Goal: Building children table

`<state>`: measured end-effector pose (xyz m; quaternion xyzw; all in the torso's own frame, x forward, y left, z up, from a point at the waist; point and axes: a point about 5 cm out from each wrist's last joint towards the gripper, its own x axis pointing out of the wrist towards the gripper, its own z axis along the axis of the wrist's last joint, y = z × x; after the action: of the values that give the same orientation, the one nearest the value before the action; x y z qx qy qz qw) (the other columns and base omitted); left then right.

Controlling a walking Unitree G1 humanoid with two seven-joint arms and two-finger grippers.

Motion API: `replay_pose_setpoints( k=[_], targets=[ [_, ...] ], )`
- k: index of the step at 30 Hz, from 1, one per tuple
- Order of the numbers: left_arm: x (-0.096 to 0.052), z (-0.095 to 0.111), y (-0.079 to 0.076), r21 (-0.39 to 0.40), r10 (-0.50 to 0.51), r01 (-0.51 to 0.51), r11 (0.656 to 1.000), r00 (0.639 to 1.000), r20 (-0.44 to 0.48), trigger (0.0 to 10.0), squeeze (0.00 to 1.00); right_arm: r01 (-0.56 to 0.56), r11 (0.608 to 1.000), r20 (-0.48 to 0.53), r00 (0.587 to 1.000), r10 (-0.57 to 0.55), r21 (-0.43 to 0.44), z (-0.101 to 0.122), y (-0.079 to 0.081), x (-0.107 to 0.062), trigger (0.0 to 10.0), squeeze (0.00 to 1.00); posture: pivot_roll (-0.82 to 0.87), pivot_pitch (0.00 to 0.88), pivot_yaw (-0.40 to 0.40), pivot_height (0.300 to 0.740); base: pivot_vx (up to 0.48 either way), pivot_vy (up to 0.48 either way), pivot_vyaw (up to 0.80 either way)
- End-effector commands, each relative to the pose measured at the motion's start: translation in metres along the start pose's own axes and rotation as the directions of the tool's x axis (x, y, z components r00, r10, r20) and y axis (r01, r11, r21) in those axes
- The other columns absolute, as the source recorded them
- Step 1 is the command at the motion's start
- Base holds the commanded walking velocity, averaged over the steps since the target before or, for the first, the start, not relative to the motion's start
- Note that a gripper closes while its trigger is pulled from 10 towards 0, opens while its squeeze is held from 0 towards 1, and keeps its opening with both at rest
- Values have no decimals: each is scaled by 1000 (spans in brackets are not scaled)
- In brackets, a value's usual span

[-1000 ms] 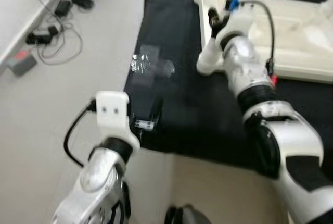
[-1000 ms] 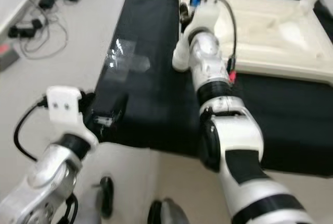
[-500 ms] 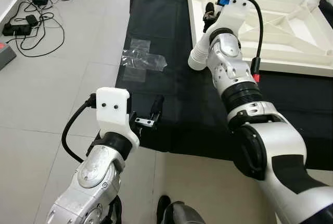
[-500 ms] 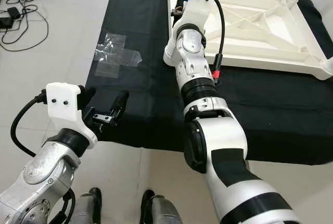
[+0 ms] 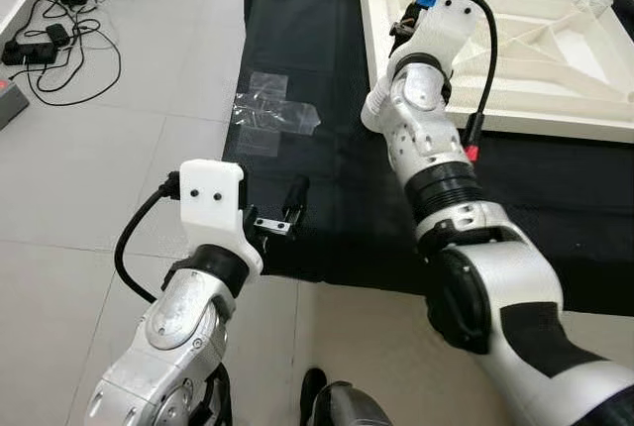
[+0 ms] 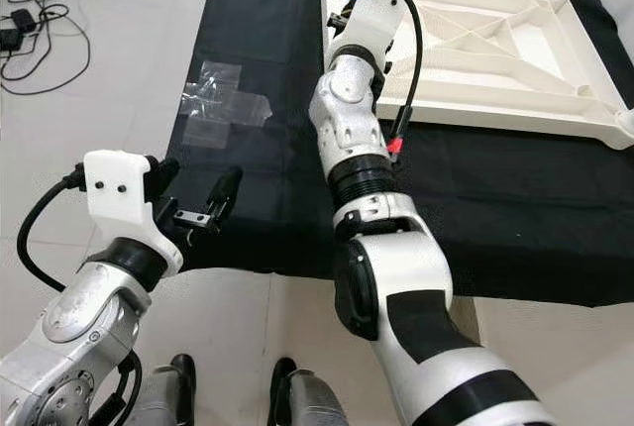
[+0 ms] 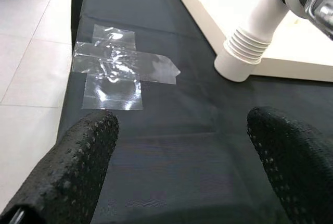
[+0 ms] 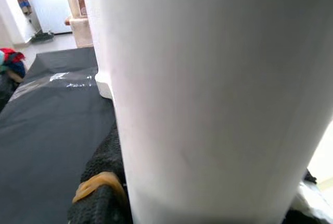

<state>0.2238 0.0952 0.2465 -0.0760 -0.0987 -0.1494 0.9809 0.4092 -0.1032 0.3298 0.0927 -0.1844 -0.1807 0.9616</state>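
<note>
**Right claw rises up the leg; left claw waits apart**

Since half a second ago the right arm has swung its elbow leftward and its wrist has climbed a little along the leg, while the left arm has barely shifted.

Left to right: the left gripper (image 5: 279, 210) hovers with its fingers (image 7: 83, 156) spread wide and empty over the near edge of the black cloth-covered table. Ahead of its tips lies a cross of clear shiny tape (image 7: 117, 67) stuck to the cloth; further ahead and to its right stands the ribbed foot of the white plastic table leg (image 7: 250, 47).

The right gripper (image 5: 404, 28) sits at that leg, by the corner of the upturned cream plastic children's table top (image 5: 555, 59). In its wrist view the leg (image 8: 208, 94) looms right against a black finger (image 8: 104, 182), which looks like a grip on it, though the other finger is hidden.

To seat the leg well, I judge it should stay square to the corner socket and be pressed or twisted straight along its own axis, with the left claw free to steady the frame.
</note>
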Motion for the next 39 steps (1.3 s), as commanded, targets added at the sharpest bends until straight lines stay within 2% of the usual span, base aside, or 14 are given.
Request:
replay_pose_setpoints(
  k=[1,10,11,12,14,17,19,26,30,33,34,35,36,39],
  targets=[
    [-1,-3,0,1,-9,9,1000,1000,-18,10000,0,76,994,-143,986,-87,-83,-43,-17,-9,10000,0,50,392,-157,740,0,0,0],
    [0,-3,0,3,-9,9,1000,1000,-16,10000,0,138,980,-149,976,-159,-144,-53,-13,-23,10000,0,51,387,-163,740,0,0,0],
    [0,-3,0,3,-7,8,1000,1000,-14,10000,0,200,971,-198,955,-222,-128,-61,-11,-31,10000,0,53,386,-166,740,0,0,0],
    [0,-3,0,3,-7,8,1000,1000,-14,10000,0,200,971,-198,955,-222,-128,-61,-11,-31,10000,0,53,386,-166,740,0,0,0],
    [0,-2,0,5,-4,4,1000,1000,-12,10000,0,321,937,-217,913,-344,-135,-65,-16,-36,10000,0,55,383,-168,740,0,0,0],
    [0,-2,0,6,-3,3,1000,1000,-12,10000,0,369,916,-209,894,-396,-155,-66,-19,-37,10000,0,56,382,-170,740,0,0,0],
    [0,-2,0,7,-3,3,1000,1000,-9,10000,0,466,870,-233,839,-492,-159,-68,-26,-38,10000,0,58,378,-171,740,0,0,0],
    [1,-1,0,8,-5,5,1000,1000,-6,10000,0,555,818,-225,787,-575,-151,-66,-35,-37,10000,0,60,370,-173,740,0,0,0],
    [1,-1,0,10,-5,5,1000,1000,-2,10000,0,586,786,-195,762,-617,-197,-65,-47,-32,10000,0,61,361,-173,740,0,0,0],
    [0,-1,1,10,-6,6,1000,1000,1,10000,0,639,717,-133,714,-687,-279,-64,-69,-24,10000,0,60,357,-174,740,0,0,0],
    [0,-1,1,10,-6,6,1000,1000,1,10000,0,639,717,-133,714,-687,-279,-64,-69,-24,10000,0,60,357,-174,740,0,0,0],
    [0,-1,0,10,-7,7,1000,1000,2,10000,0,665,689,-141,682,-718,-288,-66,-79,-22,10000,0,54,352,-172,740,0,0,0],
    [0,-1,0,10,-7,7,1000,1000,2,10000,0,665,689,-141,682,-718,-288,-66,-79,-22,10000,0,54,352,-172,740,0,0,0],
    [1,-1,0,8,-9,9,1000,1000,5,10000,0,736,613,-172,590,-789,-288,-70,-105,-18,10000,0,55,351,-174,740,0,0,0]
  ],
)
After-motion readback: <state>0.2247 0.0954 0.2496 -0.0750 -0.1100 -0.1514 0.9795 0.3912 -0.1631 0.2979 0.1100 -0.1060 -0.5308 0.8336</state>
